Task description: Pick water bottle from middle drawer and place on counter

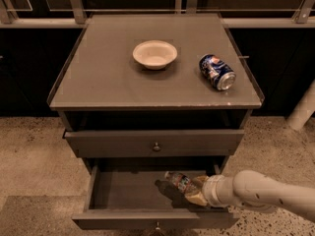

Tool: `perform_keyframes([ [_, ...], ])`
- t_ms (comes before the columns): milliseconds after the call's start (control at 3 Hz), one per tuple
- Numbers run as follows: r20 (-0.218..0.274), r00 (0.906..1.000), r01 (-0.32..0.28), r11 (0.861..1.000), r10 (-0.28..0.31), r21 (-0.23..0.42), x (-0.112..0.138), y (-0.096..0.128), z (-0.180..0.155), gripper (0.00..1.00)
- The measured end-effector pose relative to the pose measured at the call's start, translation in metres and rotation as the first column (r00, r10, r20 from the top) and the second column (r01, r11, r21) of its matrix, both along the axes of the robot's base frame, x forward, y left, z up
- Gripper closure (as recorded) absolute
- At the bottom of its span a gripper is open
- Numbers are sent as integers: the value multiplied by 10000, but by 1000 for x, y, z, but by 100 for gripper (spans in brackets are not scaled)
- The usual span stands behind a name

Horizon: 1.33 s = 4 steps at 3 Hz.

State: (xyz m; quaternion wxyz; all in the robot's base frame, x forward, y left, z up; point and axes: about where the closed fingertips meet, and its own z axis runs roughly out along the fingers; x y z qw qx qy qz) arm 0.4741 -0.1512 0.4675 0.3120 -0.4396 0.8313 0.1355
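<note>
One grip only: pinching the water bottle (178, 181) by its base end between the fingers (199, 197) of the gripper (196, 192), aiming the cap up-left. Holding it tilted inside the open middle drawer (123, 193), towards the right wall. Reaching in from the right. Showing, higher up, a bowl (155, 54) and a soda can (217, 72) apart on the table (108, 80).

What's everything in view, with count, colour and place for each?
counter: one, grey, cabinet top
bowl: one, cream, on the counter
soda can: one, blue, lying on the counter, right of the bowl
upper drawer: one, dark grey, below the counter
middle drawer: one, dark grey, pulled open
water bottle: one, clear, in the middle drawer, right side
arm: one, white, reaching in from the right
gripper: one, pale, in the middle drawer at the water bottle
</note>
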Motion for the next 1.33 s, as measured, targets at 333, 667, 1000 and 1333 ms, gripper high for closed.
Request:
perform_keyframes([
  [333,-109,9979,-641,9978,639,-180,-28,-23,39,100],
  [667,-17,9947,-1031,9944,1032,234,-51,-39,70,100],
  [1000,170,9922,-1238,9916,1233,366,-74,-54,79,100],
  [1333,1014,9884,-1176,9924,1134,367,-69,-59,117,100],
])
